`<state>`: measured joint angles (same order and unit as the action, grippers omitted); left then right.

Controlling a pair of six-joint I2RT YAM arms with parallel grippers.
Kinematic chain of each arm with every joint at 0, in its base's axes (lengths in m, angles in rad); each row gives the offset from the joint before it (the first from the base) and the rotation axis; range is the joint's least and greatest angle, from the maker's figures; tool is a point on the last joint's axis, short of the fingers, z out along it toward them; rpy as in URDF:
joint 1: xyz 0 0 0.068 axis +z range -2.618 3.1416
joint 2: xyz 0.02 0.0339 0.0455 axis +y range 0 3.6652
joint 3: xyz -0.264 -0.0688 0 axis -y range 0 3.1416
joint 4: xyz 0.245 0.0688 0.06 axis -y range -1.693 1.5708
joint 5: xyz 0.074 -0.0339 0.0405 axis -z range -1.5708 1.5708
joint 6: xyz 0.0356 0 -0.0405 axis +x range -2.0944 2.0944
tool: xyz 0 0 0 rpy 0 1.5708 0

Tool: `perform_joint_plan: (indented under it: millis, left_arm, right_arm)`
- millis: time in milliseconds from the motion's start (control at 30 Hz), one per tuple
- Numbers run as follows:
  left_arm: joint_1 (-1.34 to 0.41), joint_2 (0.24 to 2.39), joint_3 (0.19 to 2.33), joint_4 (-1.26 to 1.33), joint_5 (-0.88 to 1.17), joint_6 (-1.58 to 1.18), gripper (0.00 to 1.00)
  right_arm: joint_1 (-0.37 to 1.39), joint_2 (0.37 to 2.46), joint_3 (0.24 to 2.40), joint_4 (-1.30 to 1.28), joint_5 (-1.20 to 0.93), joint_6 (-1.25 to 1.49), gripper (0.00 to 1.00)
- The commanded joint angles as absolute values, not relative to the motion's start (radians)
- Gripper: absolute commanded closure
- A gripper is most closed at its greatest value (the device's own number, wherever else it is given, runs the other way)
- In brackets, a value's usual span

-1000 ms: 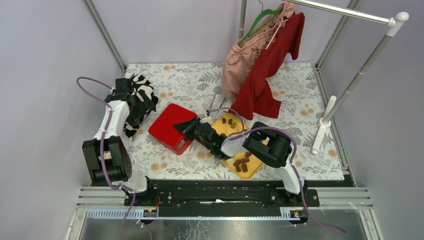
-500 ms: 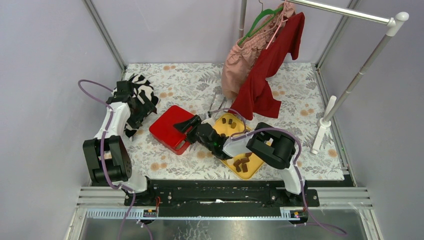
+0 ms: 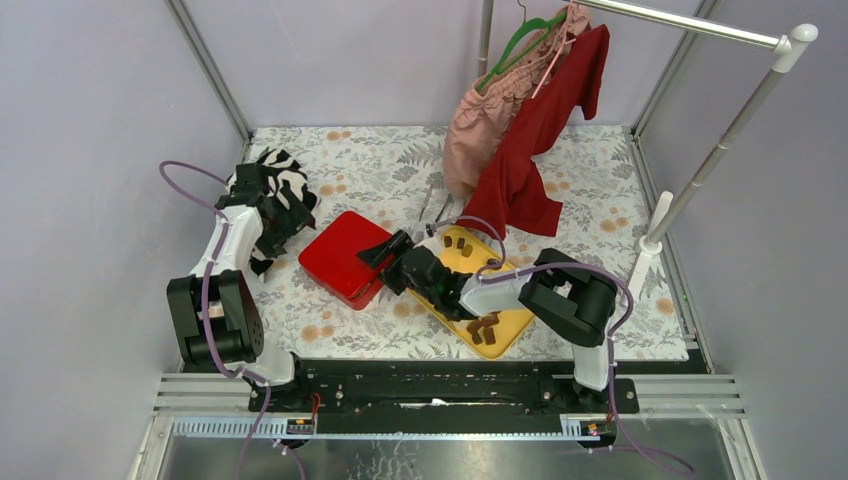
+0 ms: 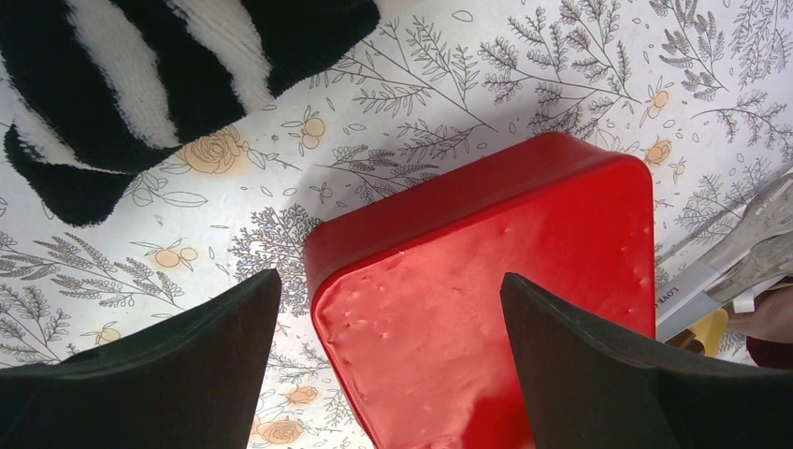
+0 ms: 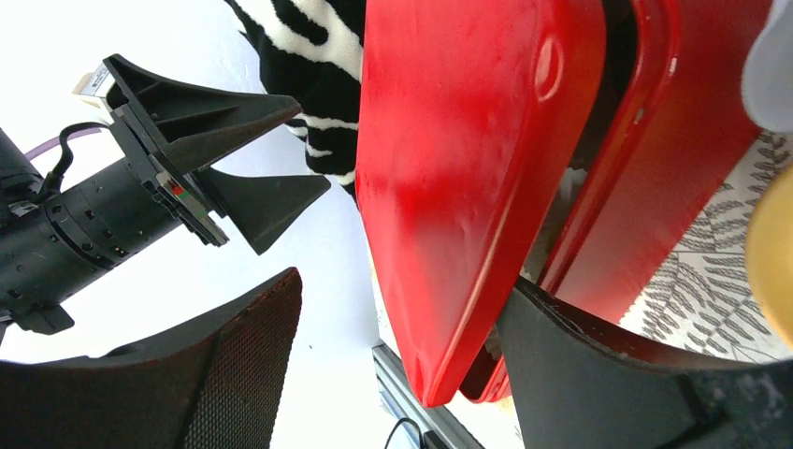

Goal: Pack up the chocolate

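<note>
Small dark brown pieces of chocolate [image 3: 485, 328] lie at the near end of the yellow tray [image 3: 505, 283], and a few more [image 3: 460, 242] sit at its far end. The red box [image 3: 340, 255] stands left of the tray. In the right wrist view its lid [image 5: 468, 187] is tilted up off the base [image 5: 664, 178]. My right gripper [image 3: 386, 262] [image 5: 404, 281] is open at the box's right edge, with the lid's rim between its fingers and one finger [image 5: 608, 365] against the gap under the lid. My left gripper [image 3: 268, 197] [image 4: 390, 279] hangs open left of the box [image 4: 486, 309], holding nothing.
A black-and-white striped cloth [image 3: 280, 195] [image 4: 140, 84] lies at the far left under the left arm. Pink and red garments [image 3: 520, 130] hang from a rail at the back. The white rack post [image 3: 650, 245] stands at the right. A clear wrapper [image 4: 748, 253] lies past the box.
My right gripper has gone from shut to open at the box's right edge, and its arm has shifted a little to the right. The left arm has barely moved.
</note>
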<state>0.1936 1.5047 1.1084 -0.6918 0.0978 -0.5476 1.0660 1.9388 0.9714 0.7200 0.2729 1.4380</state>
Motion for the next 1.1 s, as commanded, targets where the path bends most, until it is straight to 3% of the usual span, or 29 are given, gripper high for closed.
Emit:
perform_joint_plan:
  millis: [0, 333, 467, 533, 733, 933, 1067]
  left_arm:
    - [0.180, 1.514, 1.098, -0.646, 0.089, -0.553, 0.06]
    - [0.168, 1.533, 1.074, -0.614, 0.110, -0.569, 0.06]
    - [0.158, 1.552, 1.087, -0.603, 0.132, -0.555, 0.06]
    - [0.153, 1.563, 1.102, -0.602, 0.144, -0.545, 0.07]
    - [0.146, 1.563, 1.120, -0.583, 0.142, -0.534, 0.07]
    - [0.144, 1.652, 1.195, -0.550, 0.191, -0.532, 0.11]
    - [0.136, 1.724, 1.282, -0.552, 0.217, -0.546, 0.11]
  right_arm:
    - [1.077, 1.864, 0.935, 0.644, 0.305, 1.409, 0.18]
    - [1.098, 1.677, 0.807, 0.550, 0.313, 1.305, 0.18]
    - [1.118, 1.629, 0.794, 0.534, 0.319, 1.178, 0.26]
    - [1.118, 1.621, 0.817, 0.511, 0.311, 1.099, 0.31]
    - [1.096, 1.625, 1.028, 0.236, 0.383, 0.815, 0.31]
    - [1.035, 1.688, 1.141, 0.199, 0.201, 0.705, 0.52]
    - [1.039, 1.709, 1.131, 0.232, 0.087, 0.715, 0.61]
